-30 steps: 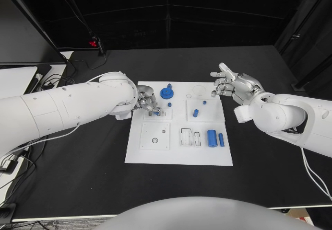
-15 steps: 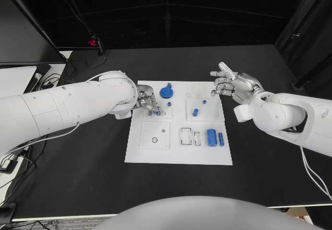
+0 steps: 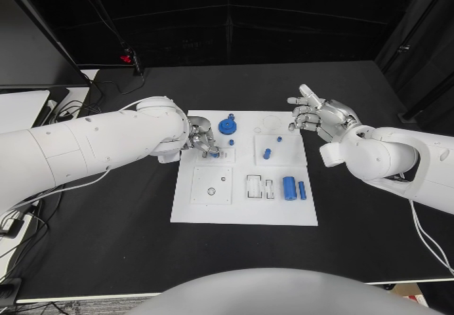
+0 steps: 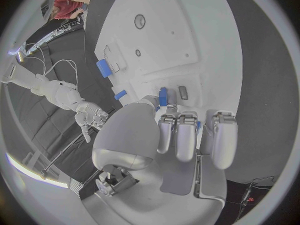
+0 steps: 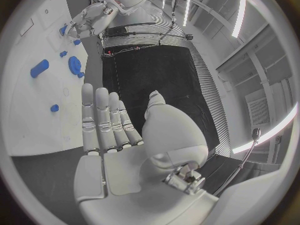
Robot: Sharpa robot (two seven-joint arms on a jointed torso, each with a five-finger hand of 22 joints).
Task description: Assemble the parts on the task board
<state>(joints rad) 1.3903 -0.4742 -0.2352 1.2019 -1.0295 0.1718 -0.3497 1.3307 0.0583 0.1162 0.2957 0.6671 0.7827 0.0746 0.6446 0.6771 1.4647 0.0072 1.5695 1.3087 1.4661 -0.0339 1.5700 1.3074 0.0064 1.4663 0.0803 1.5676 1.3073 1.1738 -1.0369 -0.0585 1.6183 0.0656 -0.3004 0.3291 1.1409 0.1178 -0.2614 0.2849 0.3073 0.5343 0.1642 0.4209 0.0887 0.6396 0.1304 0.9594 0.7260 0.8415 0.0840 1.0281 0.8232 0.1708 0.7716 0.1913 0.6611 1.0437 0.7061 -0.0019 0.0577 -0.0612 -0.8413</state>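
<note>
Over the task board (image 3: 242,216) nothing has shifted — left hand (image 3: 201,143) still curled on a small blue part (image 4: 162,96), right hand (image 3: 317,117) open, empty — so assembly stalls.

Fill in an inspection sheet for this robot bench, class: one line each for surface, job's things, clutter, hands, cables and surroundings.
Surface: black table, matte, with the white task board in its middle.
Job's things: blue parts on the board: a round gear-like piece, a thick cylinder beside a thin rod, and small pegs.
Clutter: nothing seen.
Hands: left hand over the board's far left part, fingers curled at a small blue piece; whether it grips it cannot be told. Right hand raised off the board's far right corner, fingers apart, holding nothing.
Cables: white cable trailing from the right arm; a dark bundle at the table's left edge.
Surroundings: dark curtains behind the table.
</note>
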